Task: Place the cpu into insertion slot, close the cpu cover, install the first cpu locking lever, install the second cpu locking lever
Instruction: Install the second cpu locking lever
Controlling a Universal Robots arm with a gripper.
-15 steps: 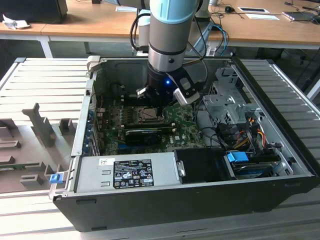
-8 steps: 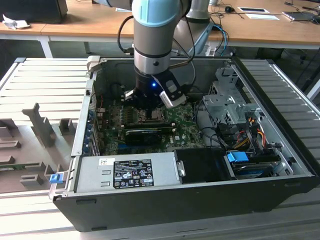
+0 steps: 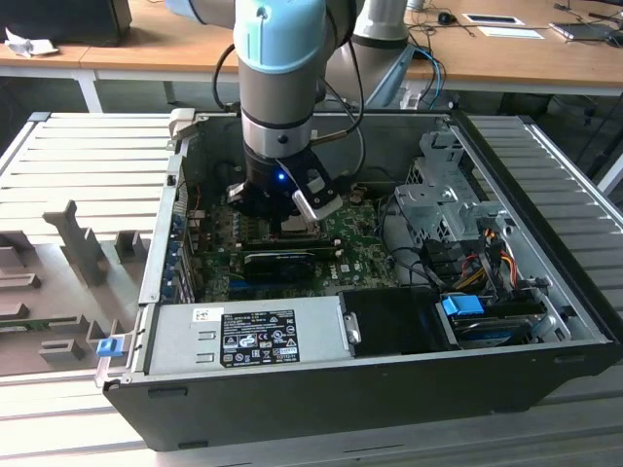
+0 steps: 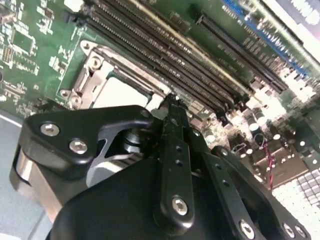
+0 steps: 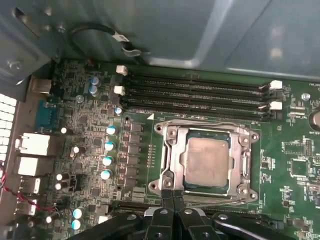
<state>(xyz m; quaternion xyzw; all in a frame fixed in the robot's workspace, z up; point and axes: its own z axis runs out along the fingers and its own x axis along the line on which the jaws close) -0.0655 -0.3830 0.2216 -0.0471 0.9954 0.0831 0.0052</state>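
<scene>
Open computer case [image 3: 545,321] on slatted bench, cpu [image 5: 206,160] seated in insertion slot [image 5: 172,165], gripper [image 5: 173,197] pressed together beside it

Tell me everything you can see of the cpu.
The cpu is a small flat square chip with a dull silvery-beige metal top, slightly smudged. In the first wrist view it lies level in the insertion slot on the green circuit board, and the metal cpu cover frames its edges. The hand sits at the socket's near edge, fingertips together, not touching the chip's top.
</scene>
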